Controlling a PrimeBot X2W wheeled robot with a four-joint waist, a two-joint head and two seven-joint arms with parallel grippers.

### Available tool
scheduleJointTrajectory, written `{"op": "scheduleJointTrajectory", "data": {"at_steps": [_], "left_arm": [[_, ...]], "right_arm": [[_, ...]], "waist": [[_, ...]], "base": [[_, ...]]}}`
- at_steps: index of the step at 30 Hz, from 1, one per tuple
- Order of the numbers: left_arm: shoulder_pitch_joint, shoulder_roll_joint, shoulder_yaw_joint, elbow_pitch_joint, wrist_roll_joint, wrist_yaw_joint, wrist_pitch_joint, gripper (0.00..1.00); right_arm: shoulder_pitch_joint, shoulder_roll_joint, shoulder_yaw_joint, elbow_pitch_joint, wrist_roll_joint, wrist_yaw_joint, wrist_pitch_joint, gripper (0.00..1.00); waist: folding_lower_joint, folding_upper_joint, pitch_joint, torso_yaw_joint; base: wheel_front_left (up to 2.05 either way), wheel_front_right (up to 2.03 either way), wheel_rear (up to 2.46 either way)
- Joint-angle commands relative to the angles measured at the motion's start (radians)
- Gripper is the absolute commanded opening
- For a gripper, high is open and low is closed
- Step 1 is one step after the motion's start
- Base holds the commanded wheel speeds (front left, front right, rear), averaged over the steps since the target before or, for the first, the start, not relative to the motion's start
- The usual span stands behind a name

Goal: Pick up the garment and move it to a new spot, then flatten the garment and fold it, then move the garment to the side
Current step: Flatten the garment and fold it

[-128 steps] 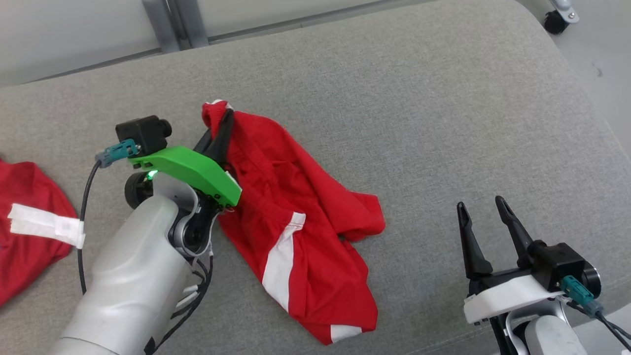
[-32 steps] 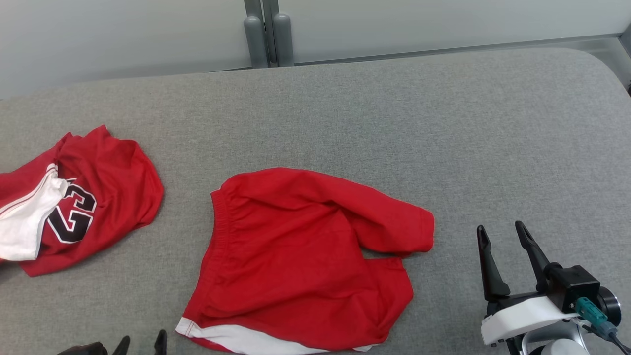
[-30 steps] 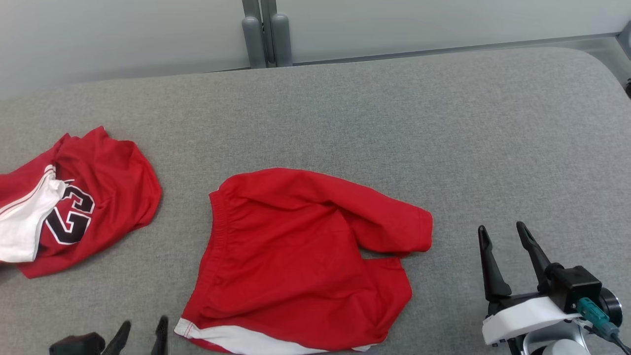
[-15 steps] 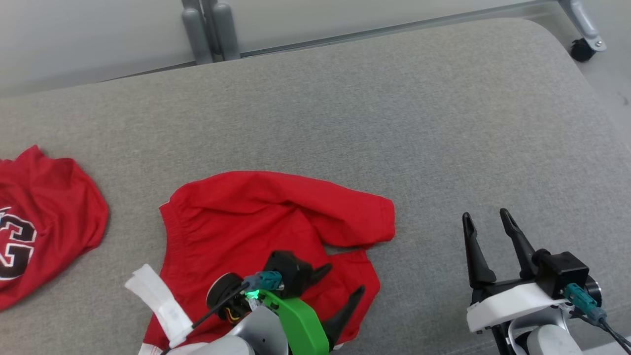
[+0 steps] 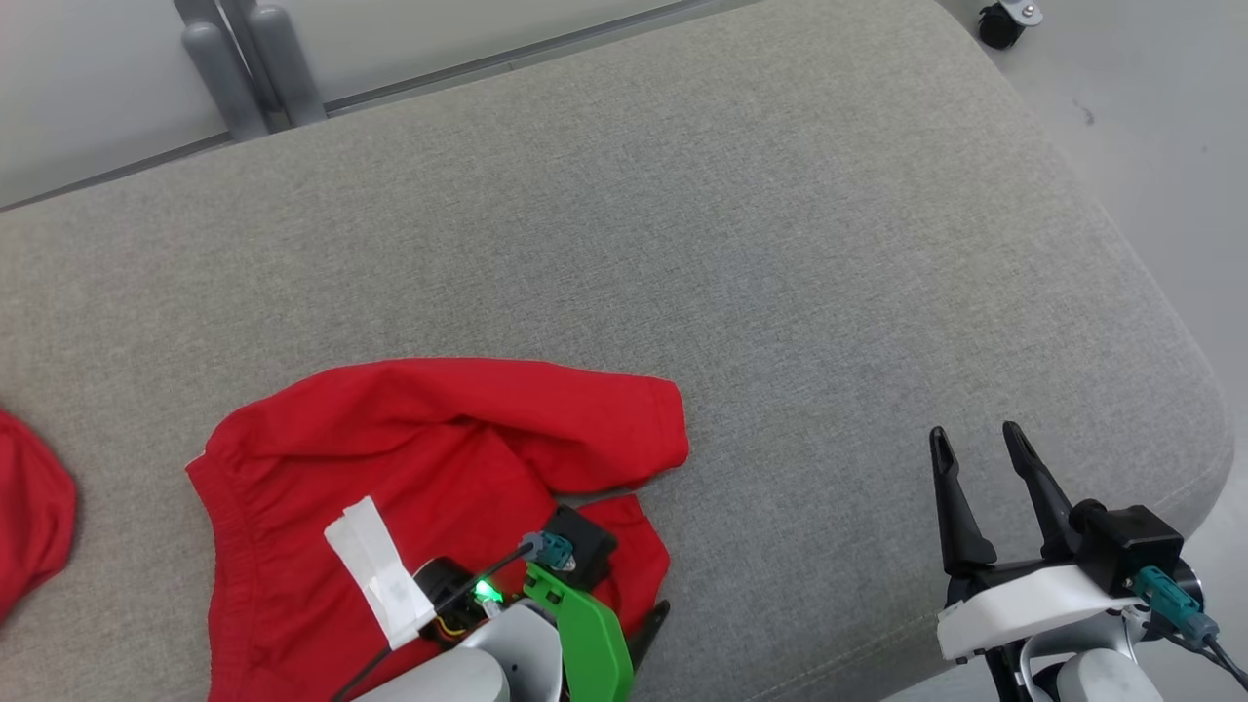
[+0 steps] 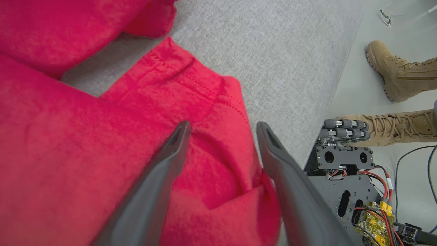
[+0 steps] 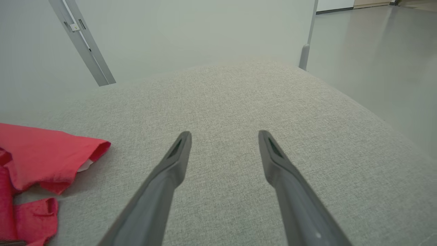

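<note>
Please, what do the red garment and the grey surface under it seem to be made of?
Red garment: likely thin woven cloth, matte; the left wrist view shows fine weave, stitched hems and soft folds. Grey surface: likely upholstery fabric over padding, matte and flecked; coarse weave, rounded edge. The filling is hidden.

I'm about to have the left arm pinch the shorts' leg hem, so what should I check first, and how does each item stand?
1. Left gripper, fingers apart: ok.
2. Red shorts hem between those fingers: ok.
3. Fingers touching the cloth: cannot tell.
4. Right gripper open, over bare cushion: ok.
5. Shorts lying flat: not ok, creased.
6. Person's boots on the floor, away from the arm: ok.
</note>
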Motion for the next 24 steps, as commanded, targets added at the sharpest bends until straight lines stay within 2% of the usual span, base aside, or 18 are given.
{"op": "scheduleJointTrajectory", "data": {"at_steps": [1, 5, 10, 13, 14, 16, 18, 20, 21, 24], "left_arm": [[-0.008, 0.004, -0.001, 0.031, 0.006, 0.002, 0.002, 0.0], [0.02, -0.038, 0.064, 0.005, -0.089, -0.06, -0.057, 0.0], [0.0, -0.063, 0.152, -0.121, -0.192, -0.143, -0.114, 0.0], [0.001, -0.087, 0.183, -0.212, -0.304, -0.245, -0.106, 0.0], [-0.006, -0.084, 0.188, -0.234, -0.328, -0.265, -0.098, 0.0], [-0.02, -0.085, 0.207, -0.251, -0.392, -0.288, -0.09, 0.0], [-0.047, -0.082, 0.204, -0.232, -0.408, -0.299, -0.091, 0.0], [-0.074, -0.089, 0.204, -0.162, -0.378, -0.302, -0.12, 0.16], [-0.095, -0.094, 0.194, -0.108, -0.337, -0.303, -0.142, 0.35], [-0.133, -0.131, 0.145, 0.054, -0.236, -0.304, -0.208, 0.69]], "right_arm": [[-0.011, -0.001, 0.0, -0.001, 0.003, 0.0, 0.0, 1.0], [-0.011, -0.001, -0.006, -0.003, -0.006, 0.0, 0.0, 1.0], [0.005, -0.001, -0.009, -0.002, -0.018, 0.0, 0.0, 1.0], [-0.001, -0.001, 0.001, 0.003, -0.023, 0.0, 0.0, 1.0], [-0.006, -0.001, 0.005, 0.003, -0.023, 0.0, 0.0, 1.0], [-0.016, -0.001, 0.008, -0.001, -0.021, 0.0, 0.0, 1.0], [-0.021, 0.0, 0.011, -0.004, -0.017, 0.0, 0.0, 1.0], [-0.025, -0.001, 0.012, -0.006, -0.014, 0.0, 0.0, 1.0], [-0.028, -0.001, 0.009, -0.006, -0.011, 0.0, 0.0, 1.0], [-0.033, 0.0, 0.011, -0.006, -0.004, 0.0, 0.0, 1.0]], "waist": [[0.0, 0.0, 0.004, -0.009], [0.0, 0.0, -0.009, -0.006], [0.0, 0.0, -0.025, 0.0], [0.0, 0.0, -0.027, -0.011], [0.0, 0.0, -0.024, -0.016], [0.0, 0.0, -0.018, -0.027], [0.0, 0.0, -0.006, -0.041], [0.0, 0.0, 0.006, -0.055], [0.0, 0.0, 0.013, -0.062], [0.0, 0.0, 0.032, -0.082]], "base": [[0.0, 0.0, 0.0], [0.0, 0.0, 0.0], [0.0, 0.0, 0.0], [0.0, 0.0, 0.0], [0.0, 0.0, 0.0], [0.0, 0.0, 0.0], [0.0, 0.0, 0.0], [0.0, 0.0, 0.0], [0.0, 0.0, 0.0], [0.0, 0.0, 0.0]]}}
